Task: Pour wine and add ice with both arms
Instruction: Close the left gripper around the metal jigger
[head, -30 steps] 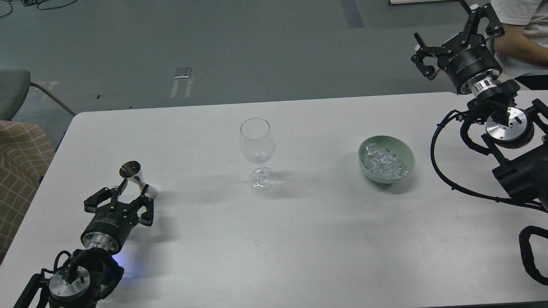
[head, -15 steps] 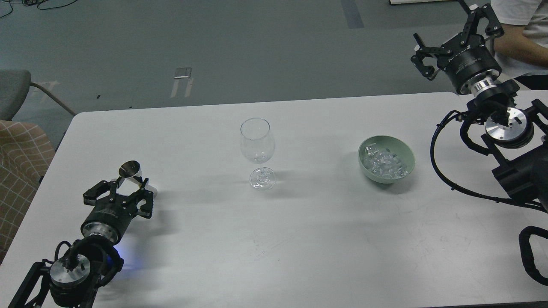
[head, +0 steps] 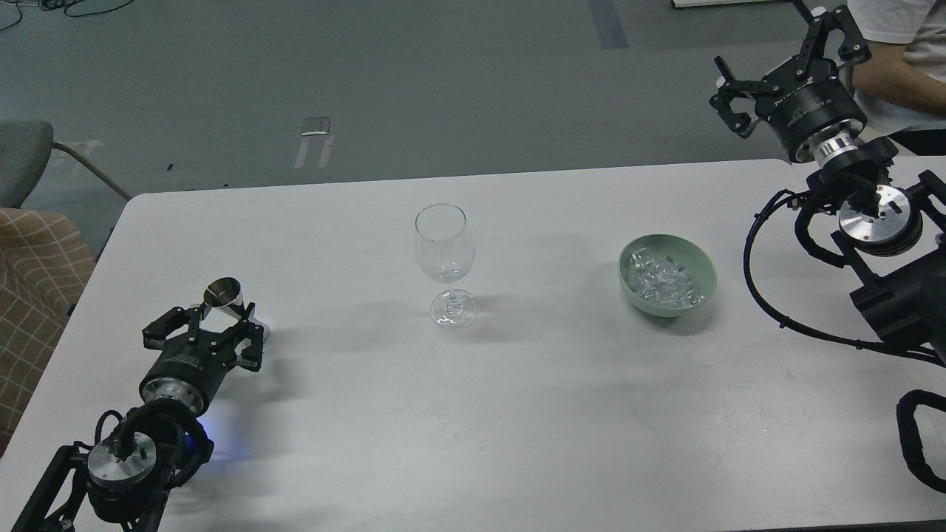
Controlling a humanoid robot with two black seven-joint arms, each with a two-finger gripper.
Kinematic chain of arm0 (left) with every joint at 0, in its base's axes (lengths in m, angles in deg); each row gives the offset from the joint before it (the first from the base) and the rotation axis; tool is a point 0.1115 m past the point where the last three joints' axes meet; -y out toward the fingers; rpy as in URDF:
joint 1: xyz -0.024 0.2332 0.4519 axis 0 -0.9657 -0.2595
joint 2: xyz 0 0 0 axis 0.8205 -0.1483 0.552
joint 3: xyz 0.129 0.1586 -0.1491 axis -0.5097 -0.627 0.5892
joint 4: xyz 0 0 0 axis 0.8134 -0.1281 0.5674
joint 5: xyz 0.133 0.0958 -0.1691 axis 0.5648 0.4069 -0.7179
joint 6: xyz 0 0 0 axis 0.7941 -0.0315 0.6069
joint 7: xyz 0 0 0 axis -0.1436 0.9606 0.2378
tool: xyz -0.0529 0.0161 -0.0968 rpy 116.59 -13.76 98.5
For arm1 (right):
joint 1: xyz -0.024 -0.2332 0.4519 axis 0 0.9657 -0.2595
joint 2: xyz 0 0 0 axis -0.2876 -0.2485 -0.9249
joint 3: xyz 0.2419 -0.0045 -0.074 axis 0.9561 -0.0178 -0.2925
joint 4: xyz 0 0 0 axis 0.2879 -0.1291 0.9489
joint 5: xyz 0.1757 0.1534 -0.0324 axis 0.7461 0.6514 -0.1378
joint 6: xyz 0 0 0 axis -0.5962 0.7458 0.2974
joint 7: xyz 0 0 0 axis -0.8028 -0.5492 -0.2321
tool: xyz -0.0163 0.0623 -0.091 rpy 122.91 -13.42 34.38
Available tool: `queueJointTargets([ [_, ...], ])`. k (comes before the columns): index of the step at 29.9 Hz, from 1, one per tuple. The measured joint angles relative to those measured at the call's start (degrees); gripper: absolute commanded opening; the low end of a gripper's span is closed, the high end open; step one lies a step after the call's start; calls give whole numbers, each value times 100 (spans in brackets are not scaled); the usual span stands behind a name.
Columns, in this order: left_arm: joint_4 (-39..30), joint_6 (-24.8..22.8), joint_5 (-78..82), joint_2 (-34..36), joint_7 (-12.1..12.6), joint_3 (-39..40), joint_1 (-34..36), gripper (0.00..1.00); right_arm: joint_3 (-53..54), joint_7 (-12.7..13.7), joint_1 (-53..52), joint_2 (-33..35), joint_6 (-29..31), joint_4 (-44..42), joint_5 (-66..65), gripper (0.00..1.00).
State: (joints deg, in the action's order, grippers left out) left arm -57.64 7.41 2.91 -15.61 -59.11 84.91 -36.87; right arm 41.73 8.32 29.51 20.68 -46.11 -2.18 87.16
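Note:
An empty clear wine glass point(head: 444, 255) stands upright at the table's middle. A small metal jigger point(head: 224, 295) stands at the left on the white table point(head: 517, 421). My left gripper point(head: 216, 323) is open, its fingers on either side of the jigger's lower half; I cannot tell if they touch it. A pale green bowl point(head: 706, 271) holding ice cubes point(head: 664, 284) sits to the right of the glass. My right gripper point(head: 765, 41) is open and empty, raised above the table's far right corner, well behind the bowl.
A person in a white shirt point(head: 905, 44) sits behind the right arm at the top right. A grey chair point(head: 22, 159) and a checked cushion point(head: 37, 288) are beyond the table's left edge. The right arm's black cables point(head: 761, 295) hang over the table's right side.
My left gripper has moved forward a little, its open fingers still straddling the jigger. The jigger has shifted slightly. The right arm has barely moved.

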Motion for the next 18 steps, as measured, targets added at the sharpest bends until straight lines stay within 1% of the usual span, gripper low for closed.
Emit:
queueJointTargets([
  [4,116,-1,0,-19,0,0,113,49,0,0,4,0,0,0,0,100],
  [6,136,-1,0,-22,0,0,162,45,0,0,7,1,0,0,0,100],
  [8,146,-1,0,-22,1,0,206,38,0,0,8,9,0,0,0,100],
  [12,181,-13,0,-23,8,-2,231,32,0,0,8,19,0,-4,0,100],
  [14,192,-24,0,-23,9,-2,233,25,0,0,8,19,0,-4,0,100],
  [18,196,-57,0,-23,34,-2,233,18,0,3,8,19,0,-4,0,100],
])
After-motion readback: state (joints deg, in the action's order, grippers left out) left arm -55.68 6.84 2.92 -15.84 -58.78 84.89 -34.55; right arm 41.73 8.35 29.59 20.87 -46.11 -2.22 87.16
